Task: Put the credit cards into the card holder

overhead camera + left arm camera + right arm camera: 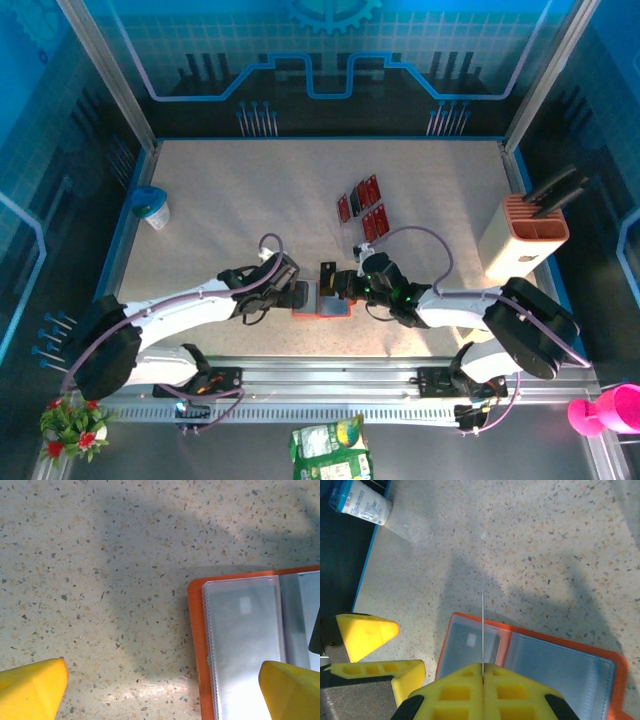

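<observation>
The orange card holder [322, 303] lies open on the table between my two grippers, its grey-blue clear sleeves facing up [530, 655]. My right gripper [482, 667] is shut on a thin card [482, 625], seen edge-on, standing upright over the holder's right half. From above this card [326, 276] looks black. My left gripper [160, 682] is open, straddling the holder's left edge [196, 645]; its right finger [292, 690] is over the clear sleeve, its left finger [32, 687] over bare table. Several red cards [360, 207] lie further back.
A salmon-and-white box with black tools [525, 235] stands at the right edge. A white cup with a blue lid [152, 207] stands at the left edge. The left gripper's yellow fingers [367, 635] sit close beside the holder in the right wrist view.
</observation>
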